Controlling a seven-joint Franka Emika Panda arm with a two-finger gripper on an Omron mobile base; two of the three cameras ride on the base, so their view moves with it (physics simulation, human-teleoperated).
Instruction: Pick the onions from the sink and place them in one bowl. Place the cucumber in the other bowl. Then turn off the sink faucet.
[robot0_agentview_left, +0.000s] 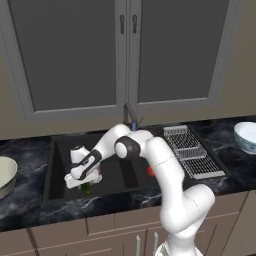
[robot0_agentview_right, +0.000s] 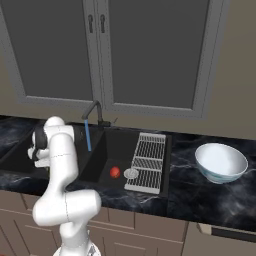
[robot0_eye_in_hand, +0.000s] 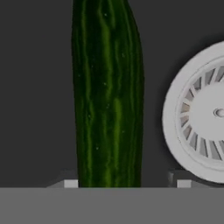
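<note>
Left base view, desk: the dark marbled desk (robot0_agentview_left: 30, 200) runs under grey cabinet doors and carries everything else.
Sink: the black double-basin sink (robot0_agentview_left: 57, 172) is set into the desk; a faucet (robot0_agentview_right: 92, 111) at its back runs a thin blue stream.
Arm: the white arm reaches from the lower right down into the left basin.
Drying rack: a wire rack (robot0_agentview_left: 192, 150) lies over the right part of the sink's right basin.
Cream bowl: the wide cream bowl (robot0_agentview_left: 6, 175) sits on the desk left of the sink.
White-bluish bowl: the smaller bowl (robot0_agentview_right: 221, 162) sits on the desk, right of the rack.
Claw: the claw (robot0_agentview_left: 86, 187) is low in the left basin over the cucumber; in the hand view one fingertip (robot0_eye_in_hand: 70, 183) shows on either side of it, apart, and whether they clamp it cannot be told.
Cucumber: the dark green cucumber (robot0_eye_in_hand: 107, 94) lies on the basin floor, just beside the silver drain (robot0_eye_in_hand: 199, 113).
Onion: a red-orange onion (robot0_agentview_right: 114, 172) lies in the right basin near that basin's drain (robot0_agentview_right: 131, 173).
</note>
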